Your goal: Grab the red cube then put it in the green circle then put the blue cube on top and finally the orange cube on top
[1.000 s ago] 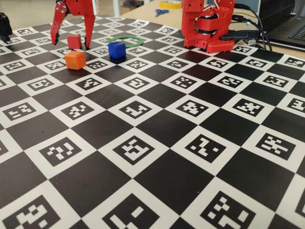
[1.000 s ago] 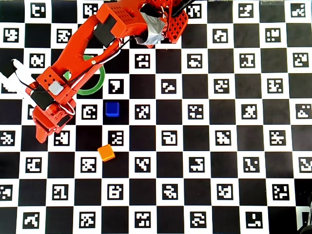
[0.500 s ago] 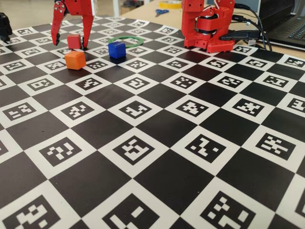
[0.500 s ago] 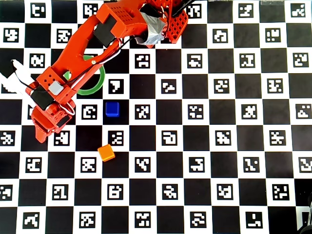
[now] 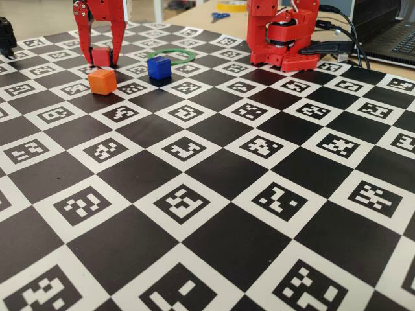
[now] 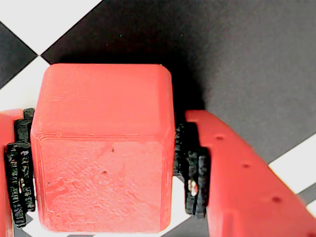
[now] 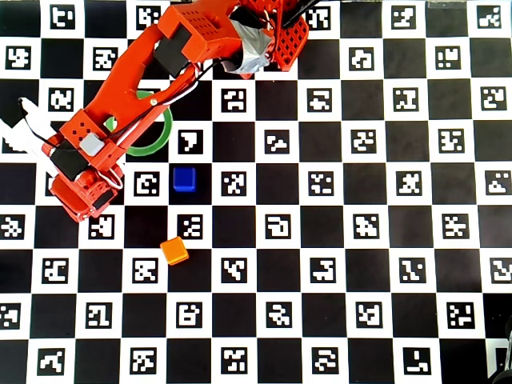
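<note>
Arm: red plastic arm (image 7: 152,64), base at the top centre of the overhead view, reaching down and left across the black-and-white checkerboard mat with printed square markers (image 5: 214,194).
Gripper: red two-finger gripper (image 5: 100,61) at the upper left of the fixed view, fingers pointing down at the mat; in the overhead view only its body shows, at the left edge area (image 7: 80,192).
Jaws: closed on the small matte red cube (image 6: 101,153); in the wrist view the black ribbed pads (image 6: 192,170) press against both side faces of the cube.
Red cube: between the fingers in the fixed view (image 5: 100,56), at or just above the mat, cannot tell which; hidden under the gripper in the overhead view.
Green circle: thin flat green ring (image 7: 164,136), upper left of the overhead view, partly covered by the arm; in the fixed view (image 5: 174,56) it lies to the right of the gripper, apart from it, nothing inside.
Blue cube: small deep-blue cube (image 7: 185,178) on the mat just below the ring in the overhead view; in the fixed view (image 5: 159,67) in front of the ring.
Orange cube: small bright-orange cube (image 7: 174,251) on the mat, lower than the blue cube in the overhead view; in the fixed view (image 5: 102,81) just in front of the gripper.
Background: blue-handled scissors (image 5: 219,16) on the tan tabletop, top centre of the fixed view.
</note>
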{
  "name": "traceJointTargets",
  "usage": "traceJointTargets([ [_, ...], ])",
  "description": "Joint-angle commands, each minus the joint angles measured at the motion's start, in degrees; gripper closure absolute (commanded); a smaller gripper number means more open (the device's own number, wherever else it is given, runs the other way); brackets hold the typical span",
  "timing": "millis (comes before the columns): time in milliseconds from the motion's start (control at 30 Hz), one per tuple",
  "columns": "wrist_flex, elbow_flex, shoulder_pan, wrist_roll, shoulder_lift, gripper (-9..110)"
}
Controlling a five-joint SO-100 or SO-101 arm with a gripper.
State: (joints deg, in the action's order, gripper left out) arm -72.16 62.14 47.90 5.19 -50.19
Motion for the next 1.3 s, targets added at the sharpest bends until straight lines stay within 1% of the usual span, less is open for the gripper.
traceJointTargets([
  [0, 0.97, -0.26, 0.79, 0.62, -3.78, 99],
  [333, -0.09, 1.32, 0.7, 1.05, -8.0, 100],
  [800, -5.98, 4.22, 0.44, 2.11, -21.71, 100],
  [1033, -10.28, 7.47, 0.35, 7.03, -30.06, 100],
  [1267, -13.18, 15.82, 0.97, 15.91, -40.96, 100],
])
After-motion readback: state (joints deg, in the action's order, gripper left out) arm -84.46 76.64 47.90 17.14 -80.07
